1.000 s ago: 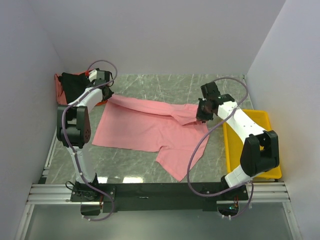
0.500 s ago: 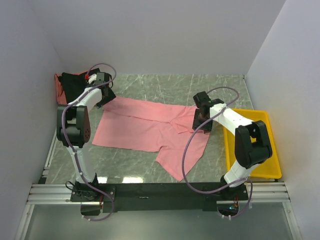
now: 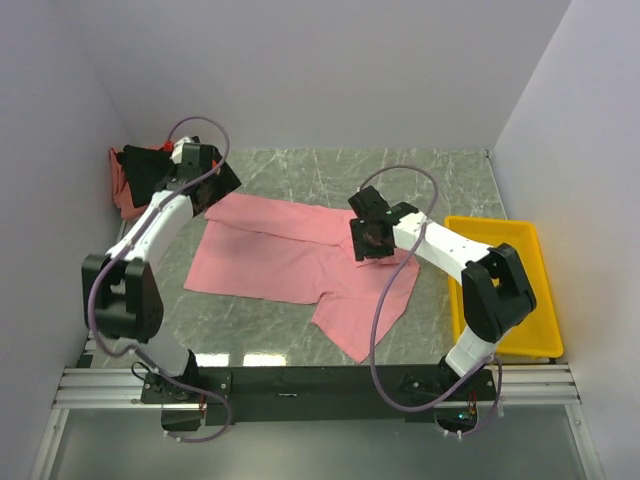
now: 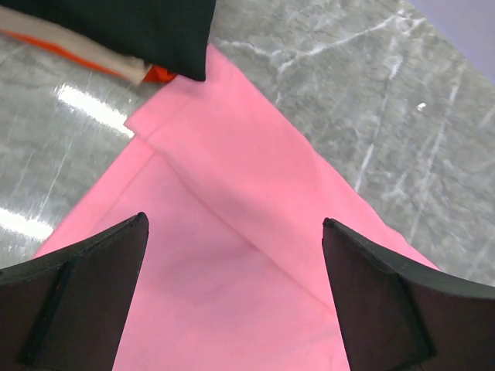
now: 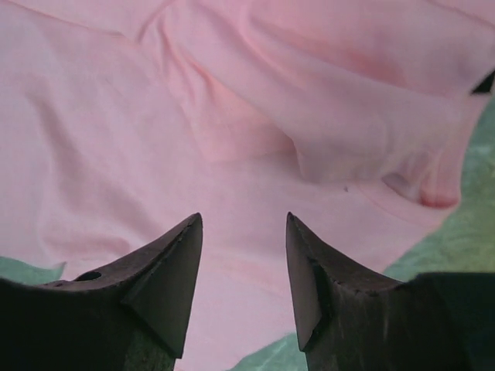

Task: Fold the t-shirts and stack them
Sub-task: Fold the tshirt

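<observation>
Salmon-pink t-shirt (image 3: 290,255) lies between folded stack (image 3: 145,172) and yellow bin (image 3: 541,292).

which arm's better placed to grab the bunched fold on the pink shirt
Right, probably: right tool hangs open at the fold in the shirt; left tool is at the far-left corner by the stack.

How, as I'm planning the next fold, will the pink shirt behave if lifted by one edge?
Probably floppy: the pink shirt lies flat with soft creases, so it should sag. Likely light, being thin cloth. Pushed, it would probably bunch, as its rumpled folds show.
</observation>
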`<state>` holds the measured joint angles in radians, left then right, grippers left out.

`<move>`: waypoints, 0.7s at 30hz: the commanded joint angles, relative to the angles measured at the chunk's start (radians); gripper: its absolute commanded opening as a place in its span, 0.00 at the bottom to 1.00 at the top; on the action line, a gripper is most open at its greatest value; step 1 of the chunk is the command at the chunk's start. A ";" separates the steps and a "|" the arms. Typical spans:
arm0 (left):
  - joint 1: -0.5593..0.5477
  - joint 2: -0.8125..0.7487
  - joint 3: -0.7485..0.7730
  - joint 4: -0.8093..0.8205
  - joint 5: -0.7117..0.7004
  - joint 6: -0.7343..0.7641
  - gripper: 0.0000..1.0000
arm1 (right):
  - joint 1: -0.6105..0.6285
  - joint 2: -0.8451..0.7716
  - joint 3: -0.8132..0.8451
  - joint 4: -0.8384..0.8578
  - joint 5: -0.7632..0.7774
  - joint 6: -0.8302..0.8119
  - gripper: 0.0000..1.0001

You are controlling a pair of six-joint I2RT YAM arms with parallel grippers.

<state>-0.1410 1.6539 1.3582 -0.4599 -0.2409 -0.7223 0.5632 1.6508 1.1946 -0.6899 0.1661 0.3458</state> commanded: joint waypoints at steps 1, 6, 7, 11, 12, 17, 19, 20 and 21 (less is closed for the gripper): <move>0.003 -0.129 -0.108 0.012 0.009 -0.051 0.99 | 0.003 0.062 0.068 0.073 -0.042 -0.034 0.53; 0.006 -0.295 -0.309 -0.022 -0.063 -0.149 0.99 | 0.006 0.156 0.115 0.101 -0.069 -0.033 0.51; 0.006 -0.310 -0.327 -0.042 -0.083 -0.163 0.99 | 0.006 0.164 0.117 0.104 -0.076 -0.034 0.49; 0.006 -0.391 -0.437 -0.095 -0.112 -0.239 0.99 | 0.006 0.220 0.122 0.102 -0.073 -0.033 0.45; 0.006 -0.407 -0.456 -0.094 -0.107 -0.243 0.99 | 0.007 0.230 0.123 0.099 -0.070 -0.025 0.44; 0.007 -0.468 -0.513 -0.120 -0.104 -0.266 0.99 | 0.010 0.251 0.108 0.102 -0.062 -0.018 0.38; 0.007 -0.476 -0.518 -0.132 -0.110 -0.269 0.99 | 0.013 0.250 0.099 0.105 -0.059 -0.013 0.34; 0.007 -0.479 -0.519 -0.137 -0.112 -0.272 0.99 | 0.012 0.250 0.097 0.107 -0.054 -0.011 0.33; 0.007 -0.480 -0.521 -0.138 -0.112 -0.272 0.99 | 0.012 0.248 0.096 0.107 -0.050 -0.007 0.30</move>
<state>-0.1371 1.2011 0.8413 -0.5911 -0.3241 -0.9676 0.5671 1.9057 1.2766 -0.6041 0.0971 0.3241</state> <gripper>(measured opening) 0.993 0.318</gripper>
